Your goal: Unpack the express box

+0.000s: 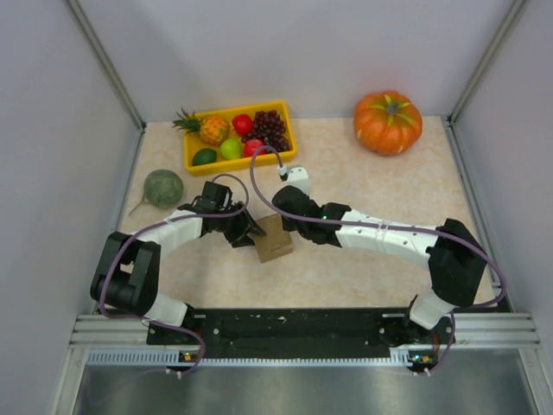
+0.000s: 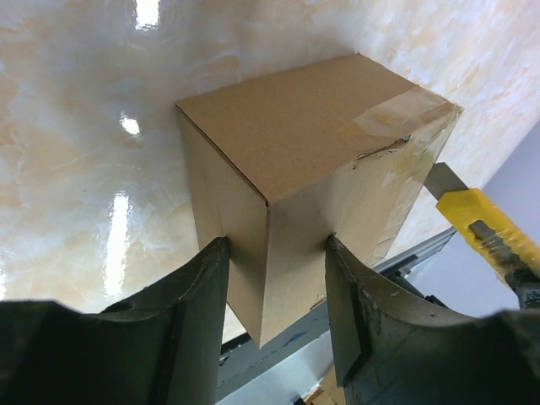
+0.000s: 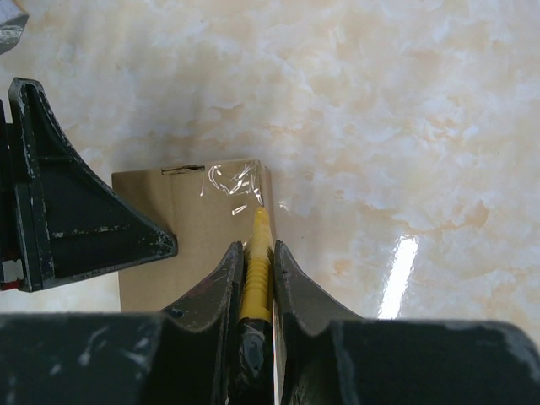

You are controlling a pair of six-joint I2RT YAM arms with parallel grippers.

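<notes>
On the left, the left gripper [image 2: 277, 253] is clamped on the express box [image 2: 312, 160]. Its fingers press opposite side walls at a near corner, and the box stands on the table [image 1: 346, 268] at mid-depth, roughly central between the two arms. A strip of clear tape [image 2: 396, 114] runs over the box's right-hand top edge, already wrinkled and partly torn there. To the right, the right gripper [image 3: 256, 253] is closed tight on a yellow utility knife [image 3: 257, 236], whose tip sits at the taped corner of the box. The main risk appears to be the blade skating off the glossy tape and sliding down the wall or onto the table instead of parting the seam. Pushing too deep could cut into whatever is inside, which cannot be seen. The left hold is narrow and low on one corner, so sideways force from the knife could pivot or tip the box out of the clamp. The slim knife might also twist between the fingers under load.
</notes>
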